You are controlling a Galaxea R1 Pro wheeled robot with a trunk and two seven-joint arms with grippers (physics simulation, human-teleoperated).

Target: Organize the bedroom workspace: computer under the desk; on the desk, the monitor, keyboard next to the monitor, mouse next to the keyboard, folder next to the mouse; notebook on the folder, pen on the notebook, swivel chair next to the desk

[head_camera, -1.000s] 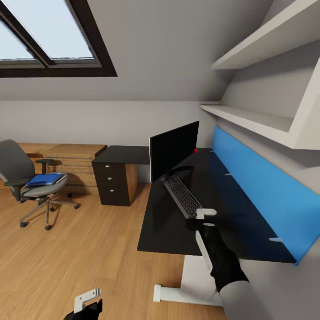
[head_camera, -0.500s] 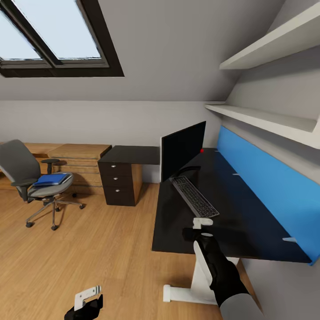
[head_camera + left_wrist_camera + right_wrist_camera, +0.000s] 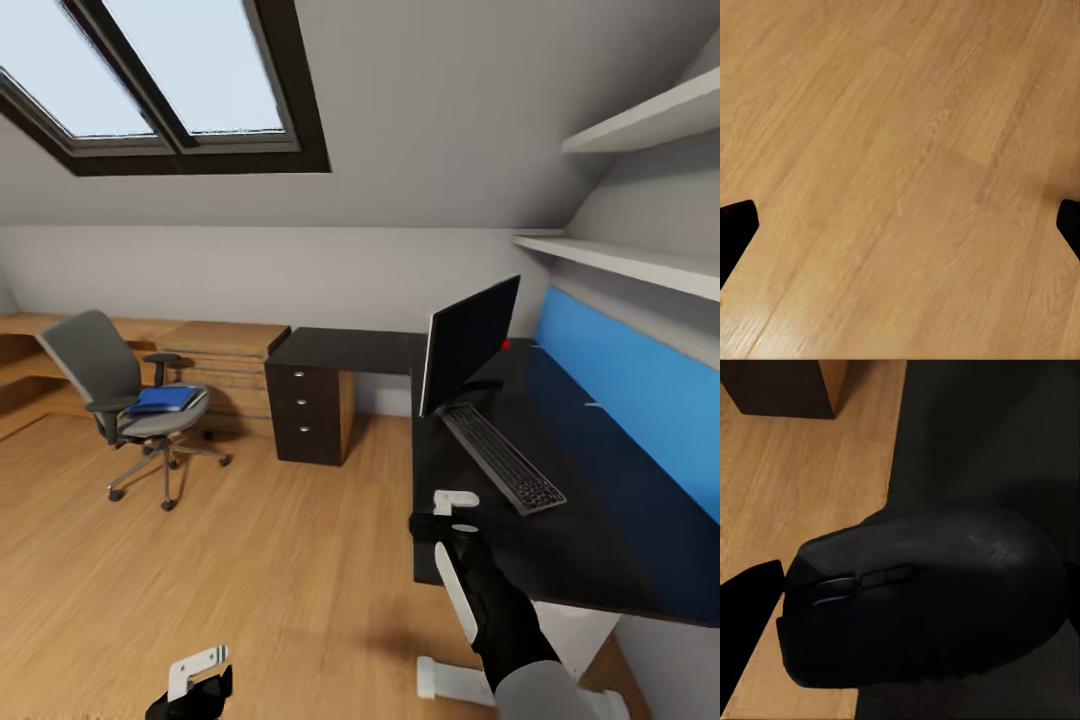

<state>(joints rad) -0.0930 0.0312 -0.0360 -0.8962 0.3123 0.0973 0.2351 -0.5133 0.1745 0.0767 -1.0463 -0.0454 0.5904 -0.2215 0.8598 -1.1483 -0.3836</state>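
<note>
Head view takes in a bedroom with a skylight (image 3: 170, 80) in the sloped ceiling and a wooden floor (image 3: 250, 560). The desk (image 3: 600, 530) runs along the right wall below a blue panel (image 3: 640, 400) and white shelves (image 3: 640, 265). Its far wing meets a black drawer unit (image 3: 308, 410) with round silver knobs. The monitor (image 3: 468, 345) stands upright on the desk near its inner corner, and the keyboard (image 3: 500, 458) lies on the desktop just in front of it, running along the desk's length.

At the room's left side, well apart from the desk, the swivel chair (image 3: 135, 400) stands before low light-wood cabinets (image 3: 215, 355), with the folder (image 3: 165, 399) lying flat on its seat.

The right gripper (image 3: 440, 515) hangs at the desk's near front edge. In the right wrist view a black mouse (image 3: 922, 596) sits close between its fingers, over the desk's edge where desktop meets floor; the gripper appears closed around it. The left gripper (image 3: 195, 680) hangs low over the floor; the left wrist view shows its fingertips (image 3: 735, 229) spread wide with nothing between them.
</note>
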